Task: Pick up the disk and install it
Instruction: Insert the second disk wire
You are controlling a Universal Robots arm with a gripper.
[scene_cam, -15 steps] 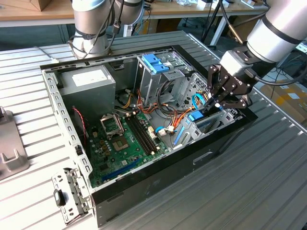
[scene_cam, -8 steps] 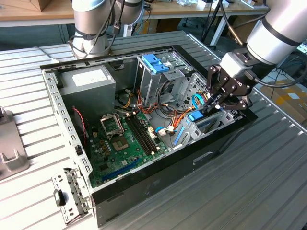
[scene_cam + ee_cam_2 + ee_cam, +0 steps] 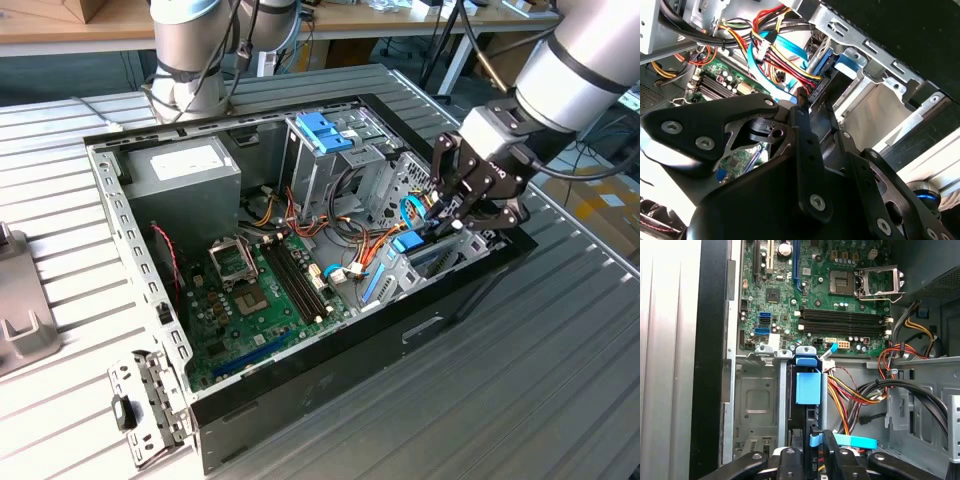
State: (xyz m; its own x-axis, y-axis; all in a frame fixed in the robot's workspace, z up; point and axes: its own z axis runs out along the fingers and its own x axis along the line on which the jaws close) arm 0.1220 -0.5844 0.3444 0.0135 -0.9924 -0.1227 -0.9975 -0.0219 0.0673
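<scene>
A: Where is the disk [image 3: 808, 390] seen?

B: It is seen standing on edge in a metal bay [image 3: 756, 405] at the front corner of the open case [image 3: 300, 375], on the exterior view's right. In the first wrist view its blue rail faces the camera, and the dark body is sunk between the bay walls. In the exterior view a blue piece of it [image 3: 408, 241] is made out just below the gripper [image 3: 462, 205].

A: And how is the gripper held?

B: It is hung right over the disk. In the first wrist view the fingers [image 3: 790, 462] are set close on either side of the disk's near end, narrow, and are still partly open around it; actual contact cannot be made out for certain. In the second wrist view the black linkage [image 3: 790, 165] is seen pointed down at the bay.

A: What is found around it?

B: A bundle of red, yellow and orange wires [image 3: 850, 395] is run beside the disk, and a light blue cable [image 3: 855, 441] is laid near the fingertips. The green board [image 3: 830, 295] lies beyond the bay. In the exterior view, a cage with a blue top [image 3: 325, 130] and a grey box [image 3: 185, 175] are placed farther back in the case.
</scene>
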